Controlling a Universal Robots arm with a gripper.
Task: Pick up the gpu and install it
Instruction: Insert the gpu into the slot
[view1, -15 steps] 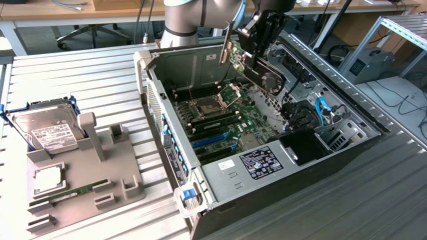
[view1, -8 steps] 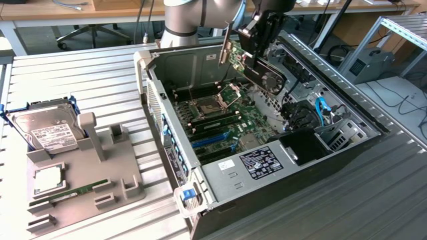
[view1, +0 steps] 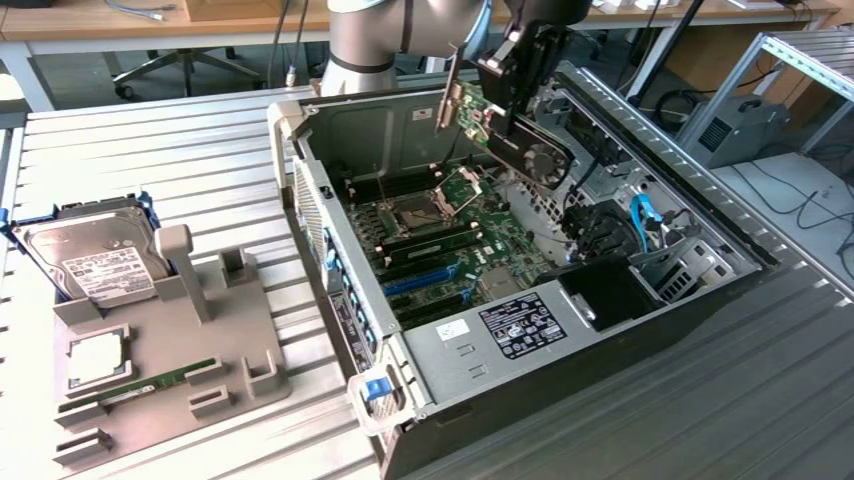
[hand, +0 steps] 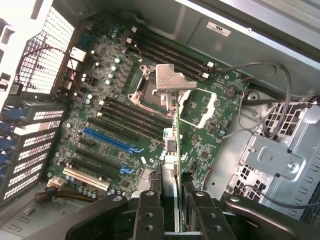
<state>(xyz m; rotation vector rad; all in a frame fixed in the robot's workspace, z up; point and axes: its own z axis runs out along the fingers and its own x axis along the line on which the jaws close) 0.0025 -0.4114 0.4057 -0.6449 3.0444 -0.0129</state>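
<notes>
I had the gripper (view1: 507, 85) part closed, its two fingers (hand: 150, 215) pinching the gpu (view1: 470, 118) by one edge. The card hung above the open case (view1: 400, 335), toward its far end, clear of the board (hand: 115, 100) and seated in nothing.

Through the wrist view I saw the gpu (hand: 171, 145) edge-on, running away from the gripper (hand: 172, 200), with its bracket (hand: 170, 82) at the far tip over the CPU socket (hand: 150, 87). The long blue slot (hand: 107, 140) lay off to one side of the card, so I judged the card not yet lined up with it.

To do this step well, I reckoned the card had to be kept square to the board, its lower edge parallel to the slot, and the bracket turned toward the vented end of the case (hand: 37, 55). The grip looked narrow, so any sideways knock could twist the card between the fingers. The loose cables (hand: 280, 95) near the drive cage were the snag I watched most.
</notes>
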